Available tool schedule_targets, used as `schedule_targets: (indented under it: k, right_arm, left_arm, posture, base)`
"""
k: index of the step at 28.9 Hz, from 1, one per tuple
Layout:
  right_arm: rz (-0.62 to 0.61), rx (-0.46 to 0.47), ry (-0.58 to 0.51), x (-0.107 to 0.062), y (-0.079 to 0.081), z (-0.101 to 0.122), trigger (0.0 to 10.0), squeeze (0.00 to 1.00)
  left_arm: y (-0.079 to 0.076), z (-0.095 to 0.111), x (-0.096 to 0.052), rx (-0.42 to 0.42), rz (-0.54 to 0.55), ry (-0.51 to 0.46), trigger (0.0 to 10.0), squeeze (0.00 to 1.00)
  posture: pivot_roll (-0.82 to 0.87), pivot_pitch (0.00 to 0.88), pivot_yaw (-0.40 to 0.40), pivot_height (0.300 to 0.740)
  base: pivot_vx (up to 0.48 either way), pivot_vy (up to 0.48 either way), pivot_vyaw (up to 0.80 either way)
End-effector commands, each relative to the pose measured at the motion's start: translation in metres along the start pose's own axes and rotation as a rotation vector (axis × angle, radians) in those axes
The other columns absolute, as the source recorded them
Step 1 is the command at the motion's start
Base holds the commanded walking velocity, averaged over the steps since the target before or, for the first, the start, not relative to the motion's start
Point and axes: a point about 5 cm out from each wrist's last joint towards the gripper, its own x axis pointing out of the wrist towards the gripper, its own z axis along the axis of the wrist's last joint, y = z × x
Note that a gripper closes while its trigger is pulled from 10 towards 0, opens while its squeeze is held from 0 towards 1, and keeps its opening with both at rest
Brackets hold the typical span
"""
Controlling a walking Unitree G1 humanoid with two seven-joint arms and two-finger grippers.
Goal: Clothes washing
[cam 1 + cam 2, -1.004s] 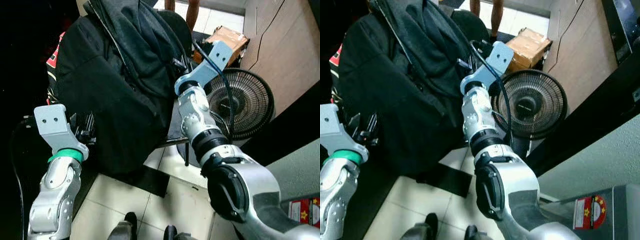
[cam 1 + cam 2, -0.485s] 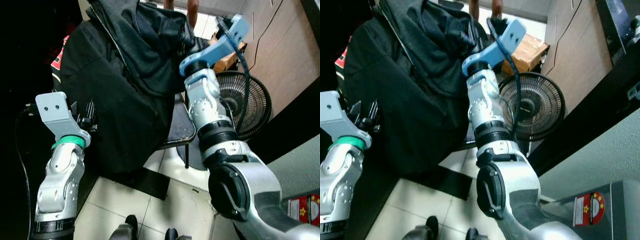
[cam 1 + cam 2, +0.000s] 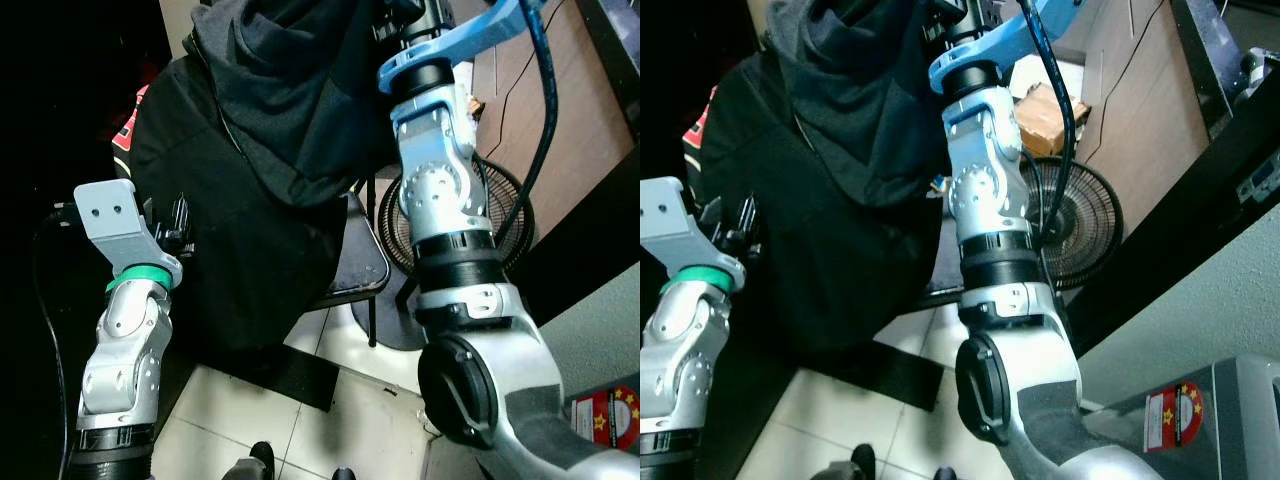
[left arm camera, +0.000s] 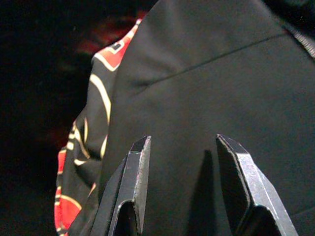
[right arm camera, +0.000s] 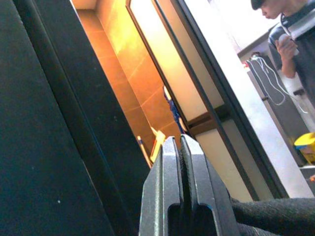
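A dark hooded garment (image 3: 300,90) is held up high by the right claw (image 5: 181,162), whose fingers are pressed together with a fold of dark cloth trapped at their base (the pinch itself is hidden behind the hood in the head views). The lift is judged to be meant to peel this piece off the heap below so it can be carried to the wash. Beneath it, a black jacket (image 3: 240,230) is draped over a chair (image 3: 355,270), the likely resting place for worn clothes, and a red-and-cream patterned garment (image 4: 91,123) is tucked under its edge.

The left claw (image 4: 184,167) is held with its fingers spread apart, empty, just beside the jacket's side, apparently ready to steady or gather the cloth.

Behind the chair, a black floor fan (image 3: 1080,225) and a cardboard box (image 3: 1045,110) are seen on the floor. A red round sticker (image 3: 1180,415) is fixed to a grey appliance (image 3: 1240,420); its writing is too small to be read. A person (image 5: 295,29) is glimpsed in the right wrist view.
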Motion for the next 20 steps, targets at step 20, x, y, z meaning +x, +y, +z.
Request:
schedule_targets:
  k: [20]
  right_arm:
    - [0.195, 0.114, -0.11, 0.011, 0.044, 0.028, 0.0, 0.0]
  left_arm:
    - [0.007, -0.006, -0.007, 0.003, 0.034, 0.002, 10.0, 0.0]
  posture:
    - [0.08, 0.077, -0.018, 0.74]
  base:
    - [0.0, 0.0, 0.0]
